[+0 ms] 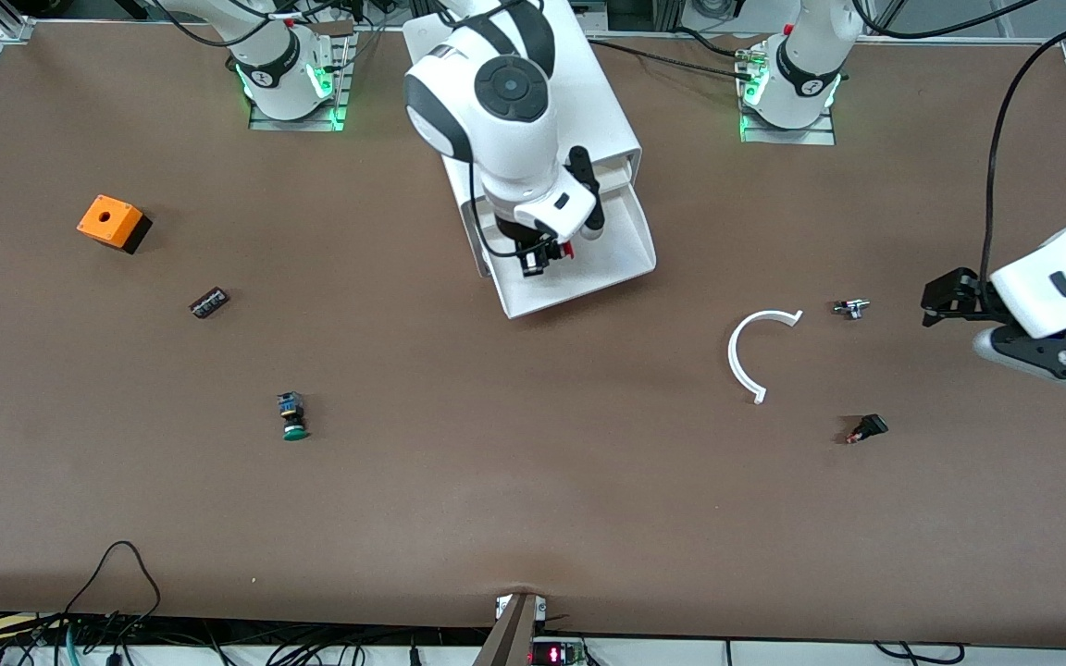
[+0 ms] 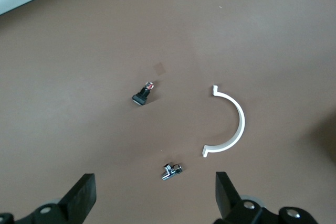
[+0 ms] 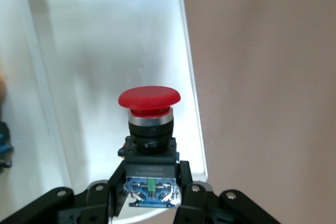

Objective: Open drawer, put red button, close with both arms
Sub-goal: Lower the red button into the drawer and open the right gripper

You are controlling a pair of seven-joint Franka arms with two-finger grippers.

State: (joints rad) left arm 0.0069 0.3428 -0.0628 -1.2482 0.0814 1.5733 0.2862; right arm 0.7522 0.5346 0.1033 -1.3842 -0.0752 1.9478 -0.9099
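1. The red button [image 3: 149, 140] is up in the air over the open drawer [image 1: 621, 236], gripped by its black body and blue rear block so that the cap points away from the fingers; held this way, I judge it can simply be let go into the tray.
2. The right gripper [image 3: 150, 182] has its fingers clenched on the button's base. It hangs over the drawer's white floor, near the rim by the brown table [image 1: 496, 481].
3. The drawer is pulled out of the white cabinet [image 1: 588, 102] toward the front camera, which leaves its tray open from above for the drop. An orange-topped button shows in it, though the arm hides part of it.
4. The left gripper [image 2: 152, 198] waits with its fingers spread and holding nothing, toward the left arm's end of the table from the drawer, probably kept back for the two-armed closing.
5. Counted outward from the drawer:
   - one white curved strip [image 1: 744, 356];
   - one small metal part [image 1: 851, 308];
   - one small black part [image 1: 867, 428];
   - one green-capped button [image 1: 292, 416];
   - one small dark block [image 1: 209, 302];
   - one orange box [image 1: 113, 223].
6. At least three buttons in all, one red, one green and one orange-topped, and two arms.
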